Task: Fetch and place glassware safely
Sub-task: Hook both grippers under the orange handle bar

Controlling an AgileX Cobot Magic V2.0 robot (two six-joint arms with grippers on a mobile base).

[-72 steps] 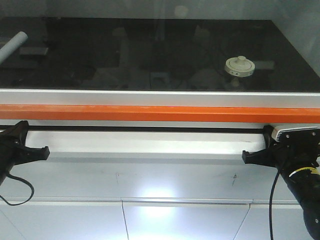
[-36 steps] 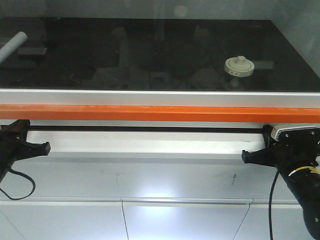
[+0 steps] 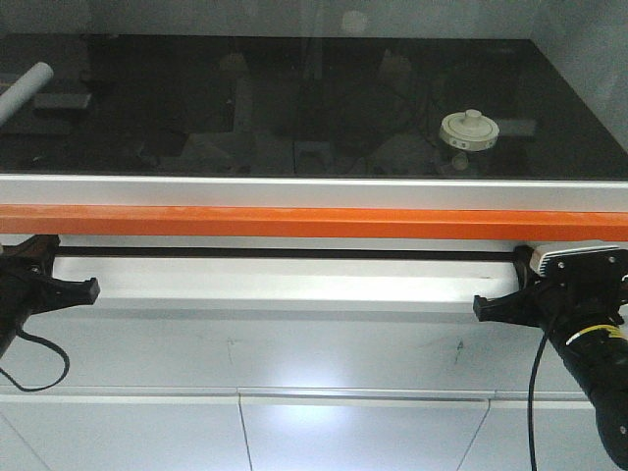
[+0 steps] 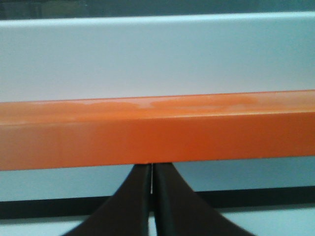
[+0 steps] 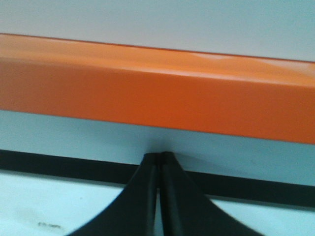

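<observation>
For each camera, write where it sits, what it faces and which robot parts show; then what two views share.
Front view: above both arms, facing the glossy black worktop and small clear glass jar with cream-white lid; left gripper and right gripper show.
Left wrist: on that arm, facing the orange bar; shut jaws show.
Right wrist: likewise, right arm.
Shared: all views show the bar.

The front-facing camera is sitting behind and above both arms, looking forward and slightly down over the orange bar [image 3: 314,222] that runs along the near edge of the black counter [image 3: 294,108], and it is taking in nearly the counter's full width. Each wrist camera is looking forward past its own fingertips, the left gripper [image 4: 151,172] and the right gripper [image 5: 158,160], from very close to that same bar. The bar is one part all three views are sharing.
</observation>
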